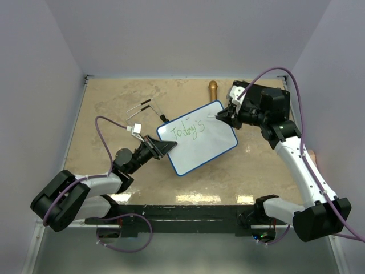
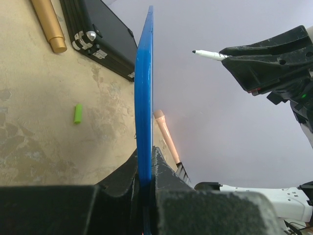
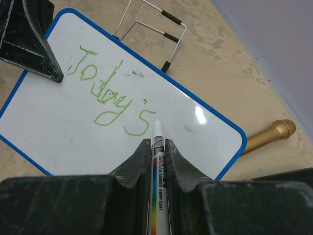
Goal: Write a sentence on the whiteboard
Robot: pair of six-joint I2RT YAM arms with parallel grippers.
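Note:
The whiteboard (image 1: 199,140), white with a blue rim, carries the green word "Today's" (image 3: 110,98). My left gripper (image 1: 164,146) is shut on its left edge; in the left wrist view the board (image 2: 144,88) shows edge-on between the jaws. My right gripper (image 1: 223,116) is shut on a white whiteboard marker (image 3: 159,166). The marker's tip (image 3: 157,121) points at the board just right of the final "s"; whether it touches is unclear. From the left wrist camera the marker (image 2: 210,55) sticks out of the right gripper, held off to the board's right.
A gold cylinder (image 1: 213,89) lies at the back of the table, next to a black case (image 2: 100,34). A wire stand (image 1: 142,108) sits behind the board. A green marker cap (image 2: 77,113) lies on the table. A peach-handled tool (image 2: 166,137) lies beyond the board.

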